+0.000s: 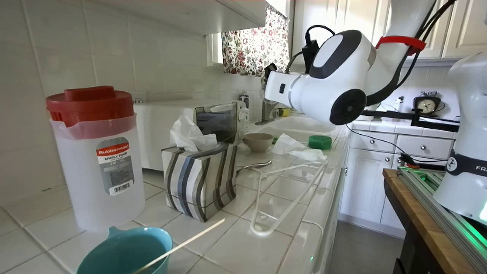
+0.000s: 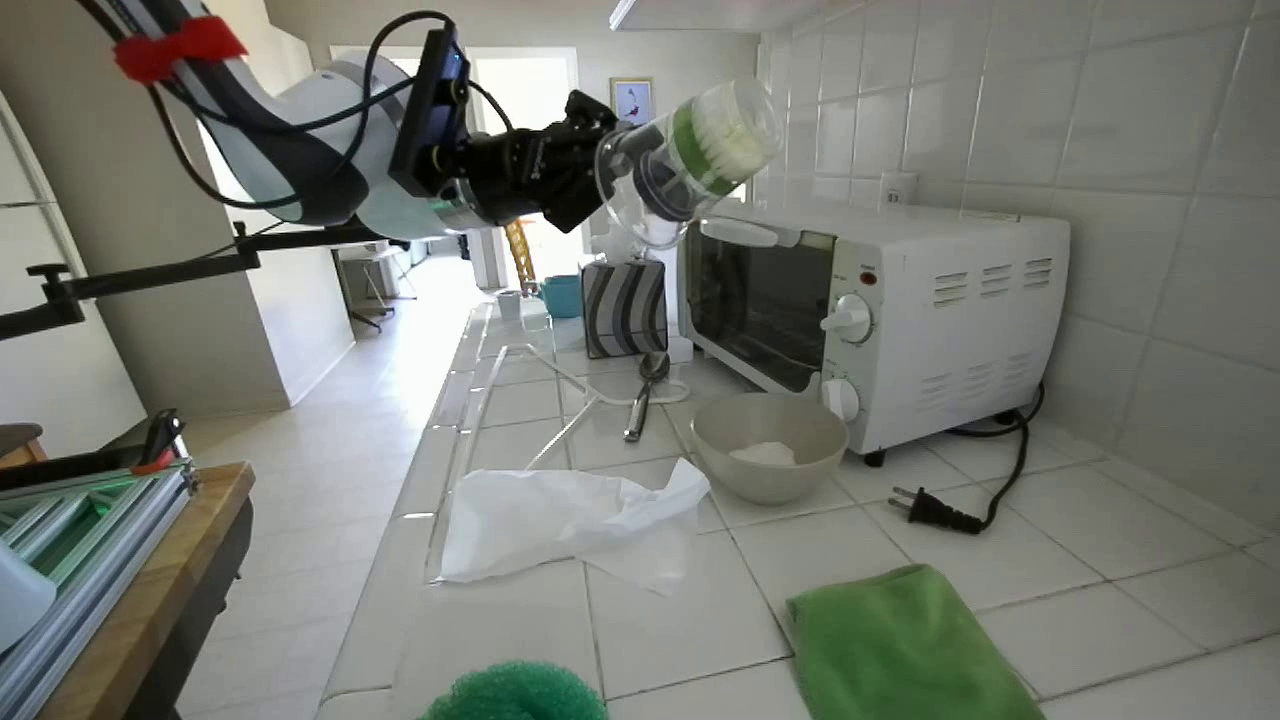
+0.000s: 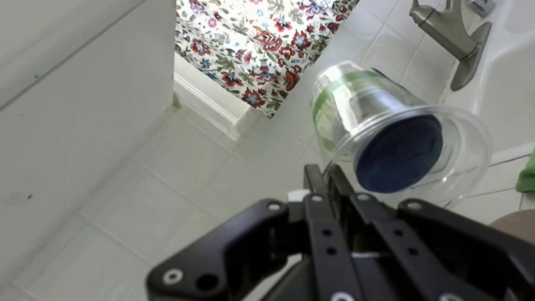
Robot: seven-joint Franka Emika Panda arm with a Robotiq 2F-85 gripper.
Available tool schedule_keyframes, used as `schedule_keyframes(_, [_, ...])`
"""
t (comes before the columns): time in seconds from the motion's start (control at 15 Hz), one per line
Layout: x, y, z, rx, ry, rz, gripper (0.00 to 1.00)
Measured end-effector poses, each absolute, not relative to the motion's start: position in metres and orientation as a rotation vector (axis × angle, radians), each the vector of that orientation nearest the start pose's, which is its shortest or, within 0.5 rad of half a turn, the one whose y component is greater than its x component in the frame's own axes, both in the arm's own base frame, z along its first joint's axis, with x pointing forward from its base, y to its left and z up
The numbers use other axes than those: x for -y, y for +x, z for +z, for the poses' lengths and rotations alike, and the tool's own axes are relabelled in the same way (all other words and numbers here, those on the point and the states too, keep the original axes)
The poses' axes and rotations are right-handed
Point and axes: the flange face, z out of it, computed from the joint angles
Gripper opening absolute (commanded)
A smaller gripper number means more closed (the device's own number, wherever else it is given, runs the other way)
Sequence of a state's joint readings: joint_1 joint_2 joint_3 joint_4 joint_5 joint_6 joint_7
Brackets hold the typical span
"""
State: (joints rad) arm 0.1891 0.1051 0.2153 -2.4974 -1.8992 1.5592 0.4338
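My gripper (image 3: 323,169) is shut on the thin rim of a clear plastic cup (image 3: 368,96), one finger on each side of the wall. A dark blue round piece (image 3: 399,154) shows inside the cup's mouth. In an exterior view the gripper (image 2: 608,160) holds the cup (image 2: 740,125) in the air, tilted, with its base up and its mouth lower. A green band circles the cup, and its end looks whitish. Below, on the counter, stands a beige bowl (image 2: 765,485) with something white in it. The arm's wrist mostly hides the gripper in an exterior view.
Beside the bowl stands a white toaster oven (image 2: 930,300). A striped tissue box (image 1: 198,179), a white hanger (image 1: 293,201), a spoon (image 2: 645,395), crumpled paper (image 2: 570,520), a green cloth (image 2: 900,640) and a lidded pitcher (image 1: 99,171) share the counter. Overhead is a cabinet (image 1: 190,15).
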Motion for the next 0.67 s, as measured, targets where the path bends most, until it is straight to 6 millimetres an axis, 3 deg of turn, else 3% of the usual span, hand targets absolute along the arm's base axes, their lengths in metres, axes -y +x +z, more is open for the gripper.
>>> schedule_keyframes(0.27, [-0.090, 0.466, 0.278, -0.879, 1.143, 0.052, 0.02])
schedule_keyframes(0.67, [-0.097, 0.475, 0.272, -0.907, 1.184, 0.083, 0.02])
